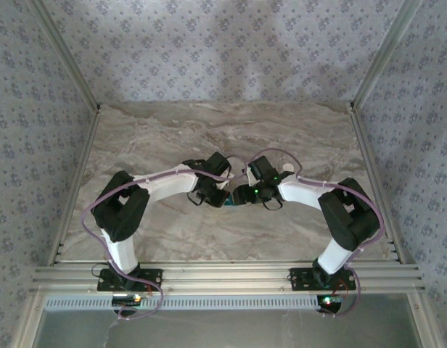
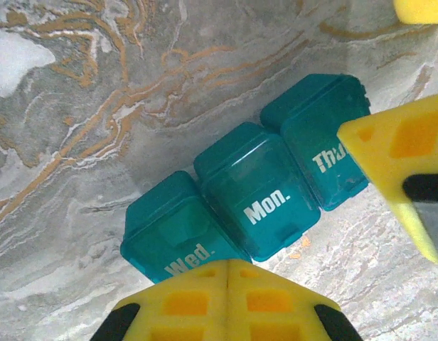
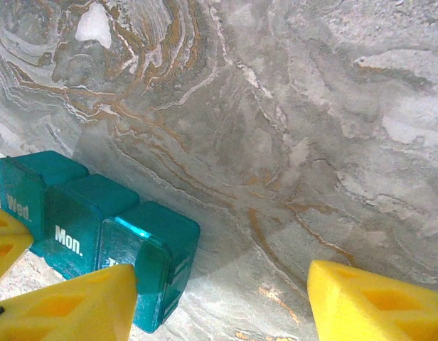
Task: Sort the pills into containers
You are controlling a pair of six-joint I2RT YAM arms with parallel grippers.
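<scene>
With the teal containers (image 2: 254, 192) lying lids shut on the table (image 2: 98, 106), the closed left pincer (image 2: 226, 298) just beside their Wed. end and the right pincer (image 3: 222, 273) open near their Thu. end, a lopsided shove could skid or tip the light strip.

The containers (image 2: 254, 192) read "Wed.", "Mon.", "Thu" — white print, the last cut off.
</scene>
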